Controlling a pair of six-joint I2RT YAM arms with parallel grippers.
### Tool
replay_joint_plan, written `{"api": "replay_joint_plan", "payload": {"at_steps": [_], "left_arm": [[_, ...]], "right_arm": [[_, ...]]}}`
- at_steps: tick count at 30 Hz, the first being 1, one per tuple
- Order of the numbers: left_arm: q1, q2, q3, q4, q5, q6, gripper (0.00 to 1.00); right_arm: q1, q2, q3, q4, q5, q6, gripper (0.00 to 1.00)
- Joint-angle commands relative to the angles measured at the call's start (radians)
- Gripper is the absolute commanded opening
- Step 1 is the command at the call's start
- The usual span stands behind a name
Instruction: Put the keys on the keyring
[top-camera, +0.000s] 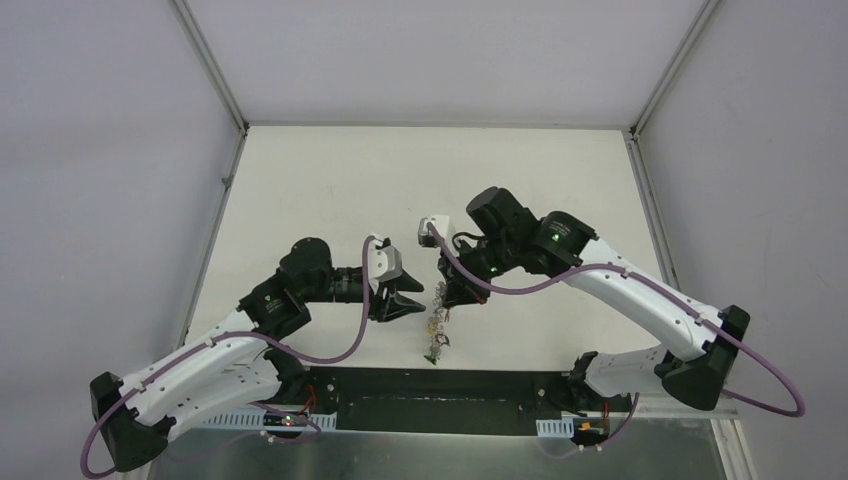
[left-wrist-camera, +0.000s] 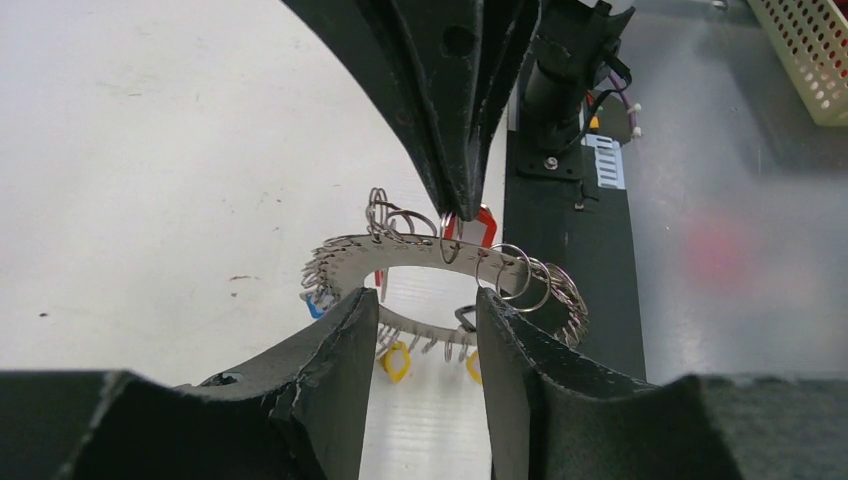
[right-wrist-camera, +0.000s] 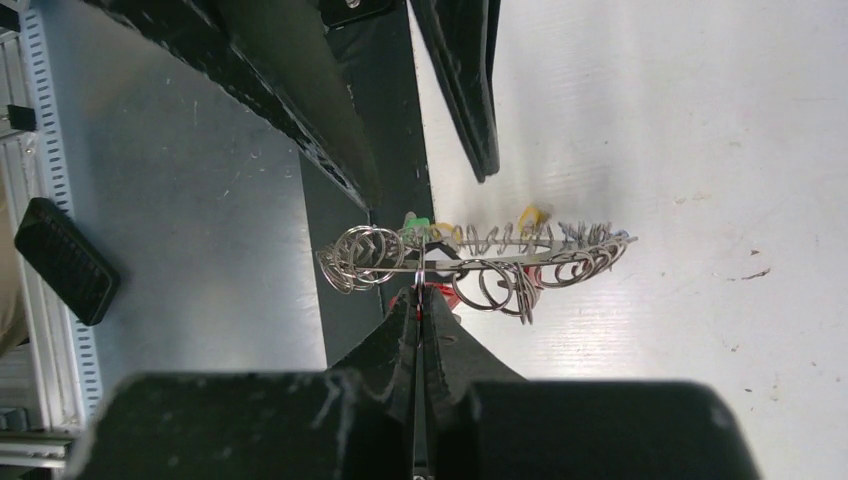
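Note:
The keyring (left-wrist-camera: 345, 258), a grey band fringed with small silver split rings, hangs in the air between both grippers. My right gripper (right-wrist-camera: 422, 292) is shut on one small split ring on its rim and carries it; seen from above, that gripper (top-camera: 452, 297) is just above the ring (top-camera: 437, 332). My left gripper (left-wrist-camera: 425, 298) stands open, its fingers just short of the ring. Keys dangle from the ring with a red tag (left-wrist-camera: 483, 226), yellow tags (left-wrist-camera: 396, 361) and a blue tag (left-wrist-camera: 314, 306). A green tag (right-wrist-camera: 418, 222) shows in the right wrist view.
The black base plate (top-camera: 440, 385) runs along the table's near edge under the hanging ring. A perforated tray (left-wrist-camera: 812, 60) lies off the table's edge. A small black block (right-wrist-camera: 65, 262) sits on the grey shelf beside it.

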Motion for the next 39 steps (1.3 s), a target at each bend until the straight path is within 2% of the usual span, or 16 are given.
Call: {"api": "replay_joint_plan", "payload": {"at_steps": [1,7,11,17,27,31,36,37,39], "left_arm": [[-0.025,0.033,0.028,0.084,0.043,0.009,0.41],[-0.044,0.066,-0.01,0.201,0.046,-0.032,0.38],[-0.052,0.075,-0.026,0.249,0.042,-0.035,0.32],[-0.056,0.087,-0.031,0.249,0.05,-0.035,0.25],[-0.058,0.119,-0.016,0.237,0.104,-0.036,0.2],[-0.057,0.121,-0.009,0.233,0.112,-0.035,0.02],[-0.058,0.108,-0.009,0.226,0.105,-0.036,0.0],[-0.058,0.103,-0.01,0.226,0.098,-0.036,0.0],[-0.058,0.086,-0.017,0.234,0.078,-0.035,0.0]], "right_arm": [[0.0,0.019,0.122,-0.066,-0.03,0.017,0.0],[0.001,0.058,0.153,-0.1,-0.049,0.013,0.0],[0.0,0.062,0.151,-0.088,-0.052,0.02,0.0],[0.0,0.059,0.149,-0.072,-0.049,0.027,0.0],[0.0,0.031,0.13,-0.03,-0.016,0.041,0.0],[0.0,0.022,0.117,-0.019,-0.012,0.045,0.0],[0.0,0.015,0.101,0.003,0.03,0.058,0.0],[0.001,0.009,0.092,0.019,0.046,0.066,0.03],[-0.001,-0.011,0.064,0.055,0.056,0.069,0.21]]}}
